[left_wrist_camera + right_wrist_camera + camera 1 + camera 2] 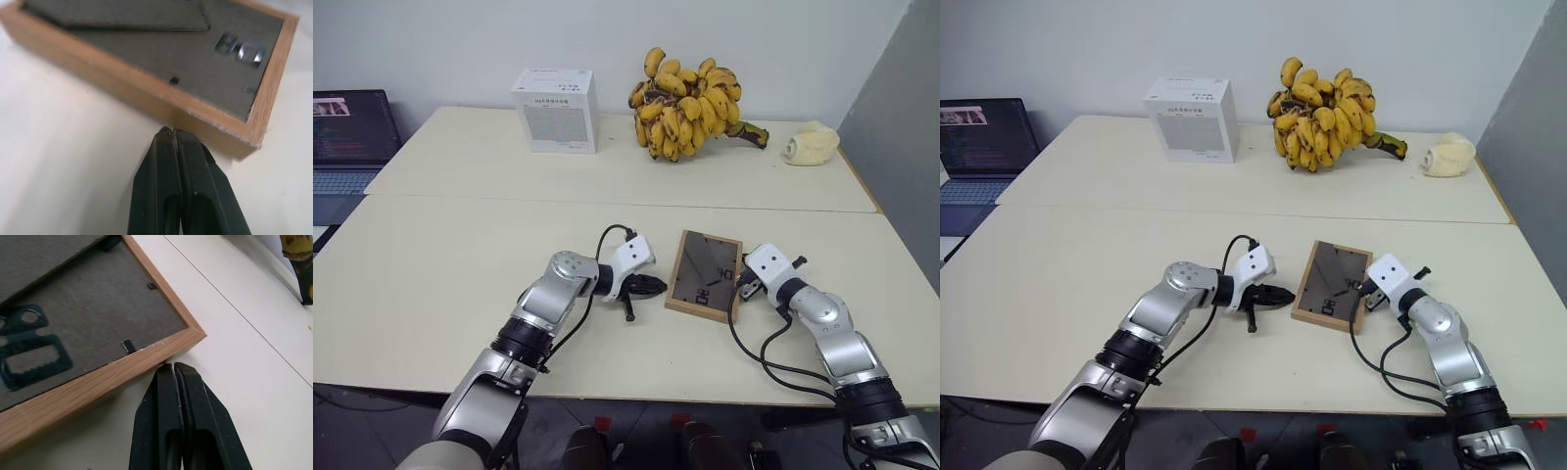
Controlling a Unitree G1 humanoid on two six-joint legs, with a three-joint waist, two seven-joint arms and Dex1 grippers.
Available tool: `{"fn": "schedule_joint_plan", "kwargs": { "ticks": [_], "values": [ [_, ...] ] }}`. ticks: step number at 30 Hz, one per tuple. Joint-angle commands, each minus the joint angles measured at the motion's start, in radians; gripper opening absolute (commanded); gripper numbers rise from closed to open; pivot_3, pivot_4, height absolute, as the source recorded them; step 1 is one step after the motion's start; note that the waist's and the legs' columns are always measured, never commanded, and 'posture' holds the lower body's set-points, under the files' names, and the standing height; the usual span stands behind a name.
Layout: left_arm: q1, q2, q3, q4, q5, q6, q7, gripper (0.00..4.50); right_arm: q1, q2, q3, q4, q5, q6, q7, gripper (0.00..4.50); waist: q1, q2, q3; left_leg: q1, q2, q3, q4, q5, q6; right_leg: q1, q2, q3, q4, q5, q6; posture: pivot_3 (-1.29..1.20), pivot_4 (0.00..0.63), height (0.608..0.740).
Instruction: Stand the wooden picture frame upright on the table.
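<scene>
The wooden picture frame point(705, 276) lies back-up on the bench point(440, 264); the closed left pincer point(172, 131) at nine o'clock, the closed right pincer point(172, 365) at three. The white box's point(556, 110) print is unreadable.

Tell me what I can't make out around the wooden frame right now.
- Front of the small light-wood picture frame: face down on the pale cream table, head views.
- Whether the shut left hand touches its edge: wrist view too close.
- White box print: too small.

Office: laptop point(347, 147) beside pale table point(460, 255).
</scene>
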Motion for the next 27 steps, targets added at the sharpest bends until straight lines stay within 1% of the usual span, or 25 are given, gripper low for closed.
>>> {"fn": "schedule_joint_plan", "kwargs": {
  "ticks": [1,4,6,7,10,12,13,14,16,17,20,21,24,27],
  "values": [
    [0.018,0.079,0.073,-0.107,-0.038,0.12,0.002,0.02,0.02,-0.036,-0.028,-0.043,0.001,-0.023,0.011,0.04,-0.001,0.0,0.0,0.0,0.0,0.0,0.0,0.0,0.0,0.0,0.0,0.0,0.0,0.0,0.0,0.0,0.15,0.74],
    [0.017,0.139,0.106,-0.183,-0.111,0.229,-0.054,0.02,0.038,-0.059,-0.035,-0.043,0.006,-0.033,0.018,0.04,0.0,0.0,0.0,0.0,0.0,0.0,0.0,0.0,0.0,0.0,0.0,0.0,0.0,0.0,0.0,0.0,0.15,0.74],
    [-0.014,0.153,0.122,-0.189,-0.149,0.323,-0.062,0.02,0.045,-0.072,-0.038,-0.039,0.008,-0.039,0.022,0.04,0.002,0.0,0.0,0.0,0.0,0.0,0.0,0.0,0.0,0.0,0.0,0.0,0.0,0.0,0.0,0.0,0.15,0.74],
    [-0.042,0.146,0.125,-0.17,-0.167,0.395,-0.053,0.02,0.046,-0.075,-0.038,-0.037,0.007,-0.041,0.024,0.04,0.004,0.0,0.0,0.0,0.0,0.0,0.0,0.0,0.0,0.0,0.0,0.0,0.0,0.0,0.0,0.0,0.15,0.74],
    [-0.151,0.065,0.189,-0.047,-0.238,0.637,0.016,0.02,0.044,-0.089,-0.034,-0.032,0.0,-0.051,0.035,0.04,0.014,0.0,0.0,-0.001,-0.001,-0.001,0.001,0.0,0.0,0.001,0.0,-0.002,0.0,0.0,0.0,0.0,0.15,0.74],
    [-0.192,0.022,0.231,0.022,-0.266,0.732,0.056,0.4,0.044,-0.101,-0.028,-0.035,-0.005,-0.057,0.044,0.0,0.011,0.0,0.0,-0.001,-0.001,-0.002,0.003,0.0,0.0,0.001,0.0,-0.002,0.0,0.0,0.001,0.0,0.15,0.74],
    [-0.204,0.011,0.24,0.041,-0.274,0.761,0.07,0.53,0.044,-0.105,-0.027,-0.036,-0.006,-0.059,0.048,0.0,0.009,0.0,0.0,-0.001,-0.001,-0.002,0.003,0.0,0.0,0.002,0.0,-0.002,-0.001,0.0,0.001,0.0,0.15,0.74],
    [-0.212,0.006,0.245,0.055,-0.282,0.782,0.078,0.76,0.045,-0.107,-0.027,-0.037,-0.006,-0.06,0.051,0.0,0.006,0.0,0.0,-0.001,-0.001,-0.002,0.003,0.0,0.0,0.001,0.0,-0.002,-0.001,0.0,0.001,0.0,0.15,0.74],
    [-0.227,0.005,0.257,0.077,-0.337,0.853,0.045,1.18,0.051,-0.115,-0.027,-0.041,-0.006,-0.063,0.059,0.0,-0.002,0.0,0.0,-0.001,-0.001,-0.002,0.002,0.0,0.0,0.001,0.0,-0.002,0.0,0.0,0.001,0.0,0.15,0.74],
    [-0.232,0.003,0.26,0.098,-0.355,0.873,0.036,1.3,0.055,-0.118,-0.025,-0.041,-0.008,-0.065,0.061,0.0,-0.005,0.0,0.0,-0.001,0.0,-0.002,0.001,0.0,0.0,0.0,0.0,-0.002,0.0,0.0,0.001,0.0,0.15,0.74],
    [-0.239,-0.005,0.262,0.129,-0.382,0.895,0.051,1.97,0.064,-0.127,-0.02,-0.04,-0.015,-0.074,0.063,0.0,-0.006,0.0,0.0,-0.001,0.0,-0.002,0.001,0.0,0.0,0.0,0.0,-0.002,0.0,0.0,0.0,0.0,0.15,0.74],
    [-0.239,-0.006,0.261,0.128,-0.392,0.893,0.053,2.15,0.067,-0.127,-0.02,-0.042,-0.015,-0.075,0.064,0.0,-0.005,0.0,0.0,-0.001,0.0,-0.002,0.001,0.0,0.0,0.0,0.0,-0.002,0.0,0.0,0.0,0.0,0.15,0.74],
    [-0.243,-0.003,0.257,0.13,-0.417,0.889,0.05,2.87,0.075,-0.126,-0.021,-0.046,-0.016,-0.078,0.064,0.0,-0.004,0.0,0.0,-0.001,-0.001,-0.002,0.001,0.0,0.0,0.0,-0.001,-0.002,0.0,0.0,0.0,0.0,0.15,0.74],
    [-0.265,-0.005,0.242,0.165,-0.431,0.887,0.04,3.5,0.082,-0.125,-0.015,-0.038,-0.024,-0.088,0.062,0.0,-0.002,0.0,0.0,-0.001,0.0,-0.002,0.001,0.0,0.0,0.001,0.0,-0.002,0.0,0.0,0.0,0.0,0.15,0.74]
  ]
}}
